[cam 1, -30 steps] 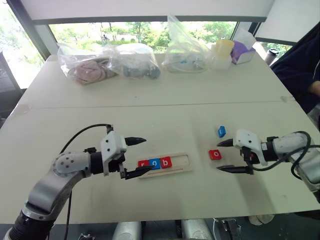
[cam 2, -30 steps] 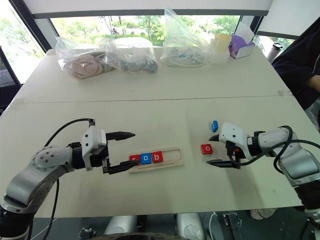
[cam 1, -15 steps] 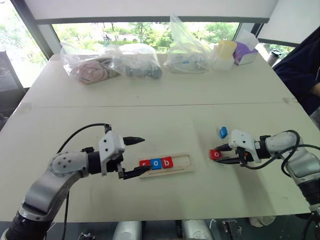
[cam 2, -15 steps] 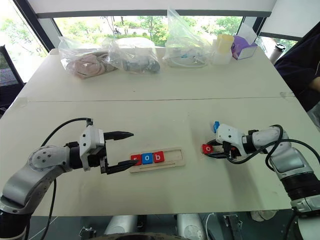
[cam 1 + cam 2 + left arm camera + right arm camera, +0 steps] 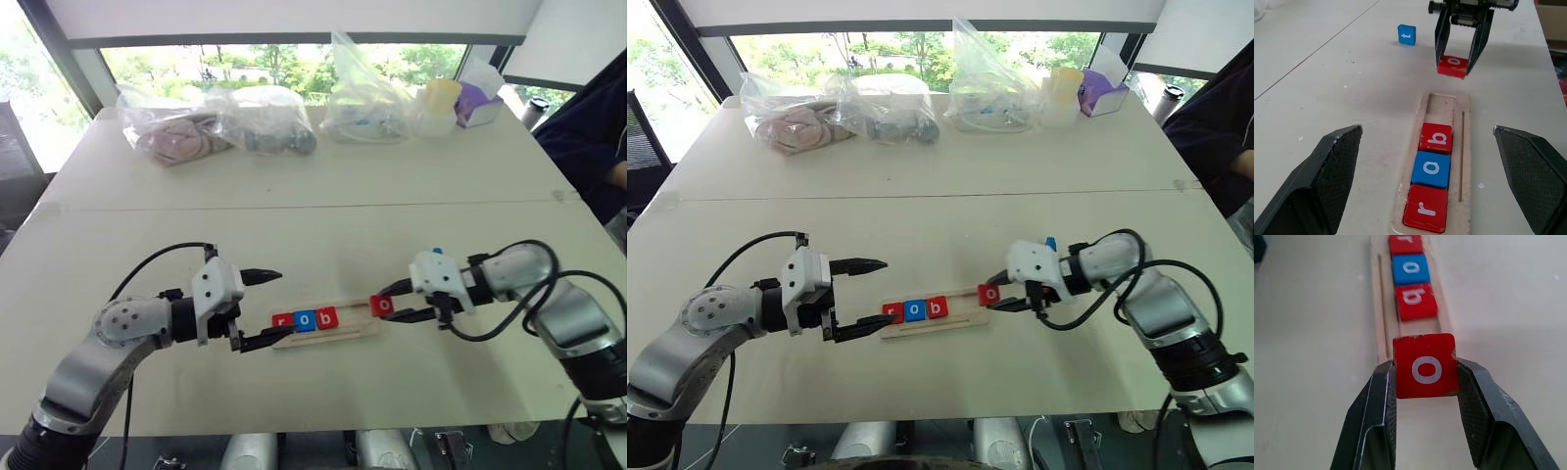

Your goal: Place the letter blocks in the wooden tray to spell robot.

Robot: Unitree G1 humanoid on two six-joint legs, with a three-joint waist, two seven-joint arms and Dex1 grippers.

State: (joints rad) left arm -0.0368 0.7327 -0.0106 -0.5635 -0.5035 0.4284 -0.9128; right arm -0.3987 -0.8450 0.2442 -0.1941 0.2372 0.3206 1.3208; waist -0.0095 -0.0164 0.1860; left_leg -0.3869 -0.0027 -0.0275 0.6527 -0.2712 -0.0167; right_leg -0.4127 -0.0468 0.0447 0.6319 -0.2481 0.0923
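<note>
Pale table (image 5: 323,225), red white-lettered o block (image 5: 1425,365), pinched in right gripper (image 5: 1426,382)

Daylight pouring in through the far windows (image 5: 274,61), overexposing the view outside, soft shadows lying on the pale bench (image 5: 323,235), head views bending at edges, wrist-view foreground blurring

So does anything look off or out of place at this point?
Nothing stands out. Red r, blue o and red b sit square in the wooden tray; the right gripper holds the red o level; the blue t lies on the table.
</note>
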